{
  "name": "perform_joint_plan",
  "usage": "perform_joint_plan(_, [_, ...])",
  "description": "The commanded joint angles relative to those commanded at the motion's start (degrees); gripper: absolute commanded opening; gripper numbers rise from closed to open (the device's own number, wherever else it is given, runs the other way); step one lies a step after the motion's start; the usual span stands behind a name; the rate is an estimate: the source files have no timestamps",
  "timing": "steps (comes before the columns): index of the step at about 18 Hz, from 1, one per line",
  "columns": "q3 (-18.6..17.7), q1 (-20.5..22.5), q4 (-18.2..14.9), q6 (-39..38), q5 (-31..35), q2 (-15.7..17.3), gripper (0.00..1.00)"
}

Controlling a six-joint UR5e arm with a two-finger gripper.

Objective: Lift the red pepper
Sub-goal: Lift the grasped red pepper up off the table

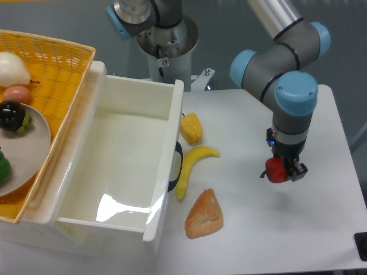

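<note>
The red pepper (276,170) is small and glossy and hangs above the white table, right of centre. My gripper (282,172) is shut on it from above, with the dark fingers on either side of it. The arm's grey and blue wrist rises straight up over the pepper. The pepper's stem sticks out to the left.
A bread piece (204,214), a banana (191,167) and a yellow pepper (191,128) lie left of the gripper. A white open bin (150,223) stands further left, with a yellow basket (69,69) of food to the left of it. The table's right edge (351,172) is close.
</note>
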Motion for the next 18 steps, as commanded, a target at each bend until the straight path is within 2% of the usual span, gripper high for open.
perform_joint_plan(3, [2.72,0.79,-4.31,-0.18,-0.18,0.0,0.17])
perform_joint_plan(10, [5.54,1.24,-9.06,-4.75,-0.26,-0.17,0.17])
perform_joint_plan(18, [5.63,1.32,-9.24,-6.95,-0.18,-0.35,0.17])
